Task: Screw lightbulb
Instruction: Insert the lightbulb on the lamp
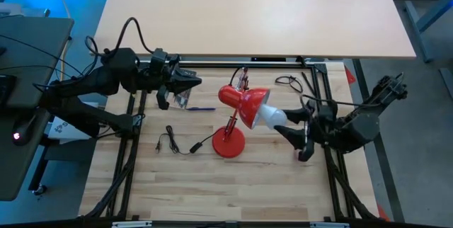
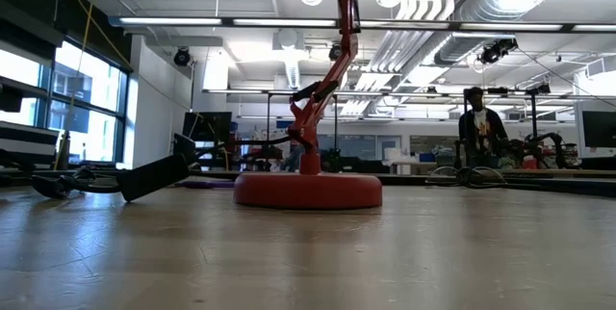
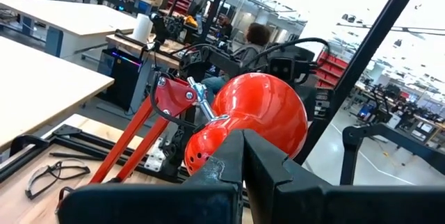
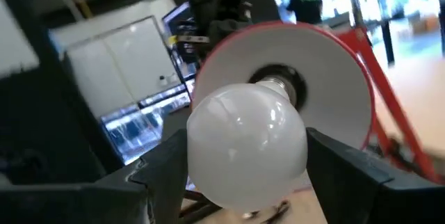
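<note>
The red desk lamp stands on its round base (image 1: 228, 143) mid-table, its shade (image 1: 249, 105) tilted toward the table's right. The white lightbulb (image 1: 273, 117) sticks out of the shade's mouth, its grey screw base (image 4: 281, 83) at the socket inside the white-lined shade (image 4: 327, 64). My right gripper (image 1: 289, 123) comes from the right and is shut on the bulb. My left gripper (image 1: 195, 81) hovers shut to the left of the lamp, apart from the shade's rear (image 3: 257, 113); its fingers (image 3: 240, 161) hold nothing. The low view shows only the lamp's base (image 2: 308, 191) and arm. My right gripper pinches the bulb's round glass globe (image 4: 208, 175) between its two fingers, one on each side of its widest part. The fingers (image 4: 348, 165) reach in level from the table's right, along the bulb's axis. The bulb is clear of the table, its screw end pointing into the shade.
A black cord with a plug (image 1: 178, 144) lies left of the lamp's base. A blue pen (image 1: 203, 108) and black-framed glasses lie farther back. Black frame rails (image 1: 127, 157) run along both sides. A person (image 2: 478, 127) stands in the room behind.
</note>
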Motion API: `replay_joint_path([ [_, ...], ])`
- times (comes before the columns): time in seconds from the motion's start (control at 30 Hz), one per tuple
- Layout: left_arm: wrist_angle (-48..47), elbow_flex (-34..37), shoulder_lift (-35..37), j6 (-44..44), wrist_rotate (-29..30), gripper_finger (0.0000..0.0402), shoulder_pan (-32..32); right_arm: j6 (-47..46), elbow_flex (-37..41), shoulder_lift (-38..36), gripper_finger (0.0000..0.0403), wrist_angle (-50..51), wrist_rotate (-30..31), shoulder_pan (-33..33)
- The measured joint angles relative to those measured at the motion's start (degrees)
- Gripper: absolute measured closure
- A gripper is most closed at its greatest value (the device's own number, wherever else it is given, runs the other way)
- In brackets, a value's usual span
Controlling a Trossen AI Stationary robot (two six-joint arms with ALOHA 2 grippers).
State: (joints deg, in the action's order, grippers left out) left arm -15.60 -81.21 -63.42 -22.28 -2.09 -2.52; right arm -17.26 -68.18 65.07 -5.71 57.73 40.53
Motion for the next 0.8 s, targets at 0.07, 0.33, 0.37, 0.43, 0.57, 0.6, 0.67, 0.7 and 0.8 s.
replay_joint_path([
  [0.07, 0.0, 0.0, 0.0, -0.1, 0.0, 0.0402, 0.0, -6.0, 0.0, -0.9, 0.0153, 0.4, 0.3, -0.2],
  [0.33, 0.0, 0.0, 0.0, -0.1, 0.3, 0.0401, 0.0, -22.0, -0.2, -3.6, 0.0153, 4.3, -4.2, -2.0],
  [0.37, 0.0, 0.0, 0.0, -0.1, 0.4, 0.0402, 0.0, -23.0, -0.2, -3.4, 0.0153, 4.3, -4.5, -2.0],
  [0.43, 0.0, 0.0, 0.0, -0.1, 0.4, 0.0402, 0.0, -23.3, -0.2, -2.4, 0.0153, 4.2, -4.8, -2.0],
  [0.57, 0.0, 0.0, 0.0, -0.1, 0.5, 0.0402, 0.0, -25.4, -0.1, -0.9, 0.0153, 4.0, -4.2, -2.0],
  [0.6, 0.0, 0.0, 0.0, -0.1, 0.5, 0.0401, 0.0, -25.3, -0.2, -0.7, 0.0153, 3.6, -3.8, -2.0],
  [0.67, 0.0, 0.0, 0.0, -0.1, 0.5, 0.0402, 0.0, -23.9, -0.2, -0.1, 0.0153, 2.5, -3.1, -2.0],
  [0.7, 0.0, 0.0, 0.0, -0.1, 0.5, 0.0402, 0.0, -22.3, -0.1, 0.3, 0.0153, 1.6, -3.0, -1.9],
  [0.8, 0.0, 0.0, 0.0, -0.1, 0.5, 0.0402, 0.0, -16.3, 0.1, 1.3, 0.0153, -3.6, -2.9, -1.8],
])
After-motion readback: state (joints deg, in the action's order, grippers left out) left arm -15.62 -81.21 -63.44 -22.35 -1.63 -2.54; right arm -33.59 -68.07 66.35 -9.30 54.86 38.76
